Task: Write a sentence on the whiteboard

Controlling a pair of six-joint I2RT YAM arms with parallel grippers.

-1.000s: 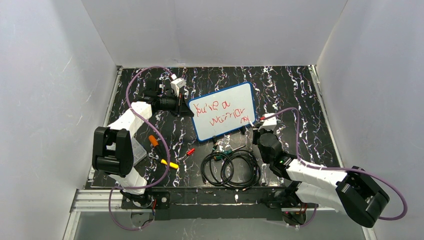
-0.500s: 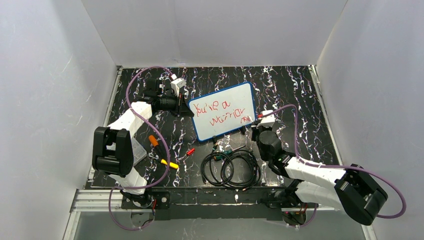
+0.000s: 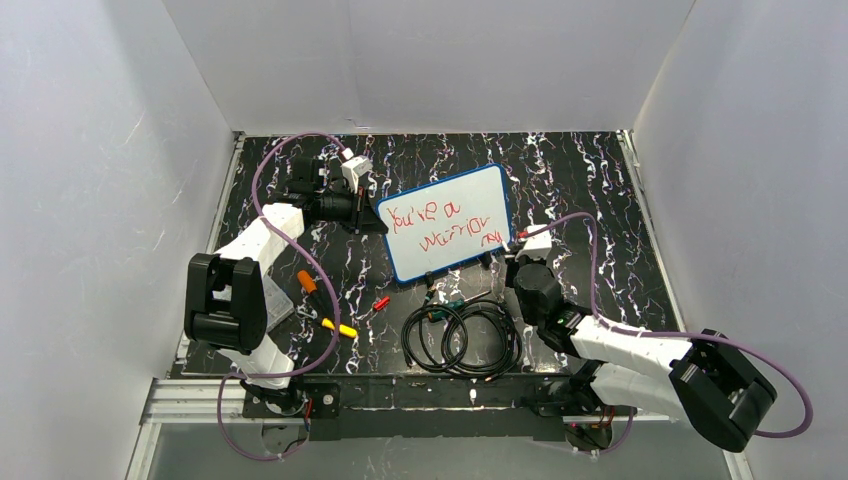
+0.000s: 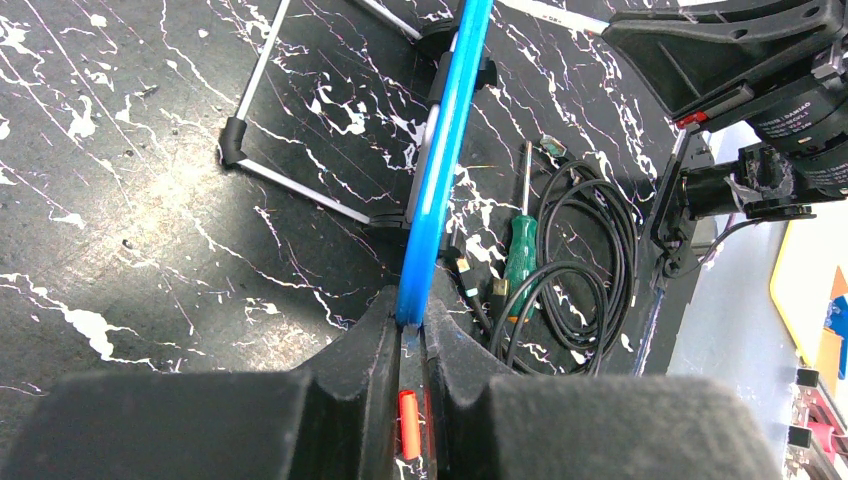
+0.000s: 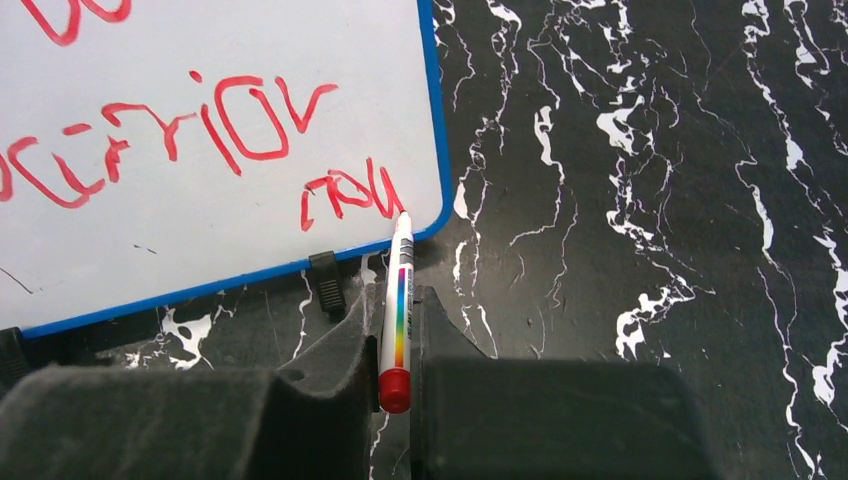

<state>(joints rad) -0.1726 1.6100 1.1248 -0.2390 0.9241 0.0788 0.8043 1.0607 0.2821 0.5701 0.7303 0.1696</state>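
Observation:
The whiteboard (image 3: 447,222) stands tilted on the table, white with a blue frame. The sentence (image 3: 438,226) is in red in two lines, and a smaller red scribble (image 5: 345,192) sits near the board's lower right corner. My left gripper (image 3: 384,222) is shut on the board's left edge, which shows as a blue strip (image 4: 440,160) running into the jaws (image 4: 410,330). My right gripper (image 5: 398,305) is shut on a white marker (image 5: 401,262) with a rainbow stripe and a red end. The marker's tip is at the board, just beside the scribble.
A coil of black cables (image 3: 462,338) and a green screwdriver (image 3: 455,303) lie in front of the board. An orange-handled tool (image 3: 306,281), a yellow-handled tool (image 3: 340,328) and a red cap (image 3: 381,303) lie at the left. The board's wire stand legs (image 4: 300,190) rest behind it.
My right arm has shifted slightly, with the marker tip staying at the board's lower right corner. The left arm and the board have not moved.

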